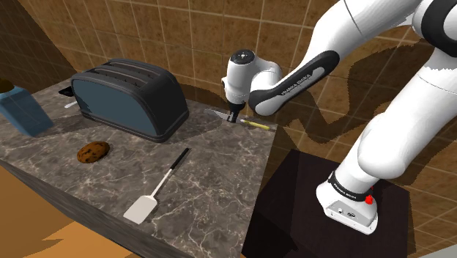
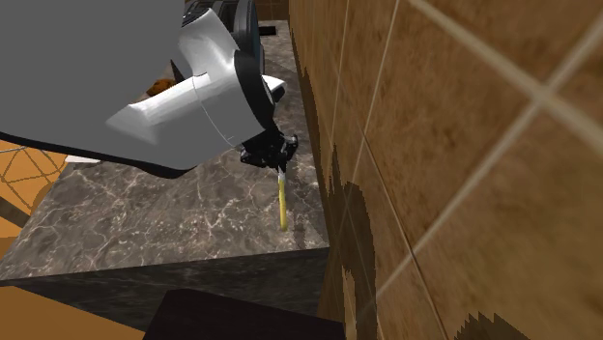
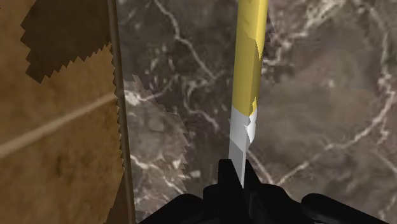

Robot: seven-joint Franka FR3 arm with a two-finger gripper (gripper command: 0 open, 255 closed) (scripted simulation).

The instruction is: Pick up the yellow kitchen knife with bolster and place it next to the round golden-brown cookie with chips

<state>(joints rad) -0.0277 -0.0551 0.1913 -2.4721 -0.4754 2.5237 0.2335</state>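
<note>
The knife (image 1: pixel 256 124) has a yellow handle and a grey bolster and blade. It lies on the dark marble counter (image 1: pixel 212 176) close to the tiled wall. My gripper (image 1: pixel 234 117) points down onto it, its black fingers (image 3: pixel 224 175) shut on the grey part just past the yellow handle (image 3: pixel 249 57). In the second exterior view the handle (image 2: pixel 282 201) sticks out from under the gripper (image 2: pixel 277 160), low over the counter. The round brown cookie (image 1: pixel 93 152) with dark chips lies apart toward the shoulder view's left, in front of the toaster.
A dark two-slot toaster (image 1: pixel 132 99) stands between knife and cookie. A white spatula with a black handle (image 1: pixel 155 190) lies near the counter's front. A blue container (image 1: pixel 22 110) stands at the far left. The tiled wall (image 1: pixel 220 37) runs right behind the knife.
</note>
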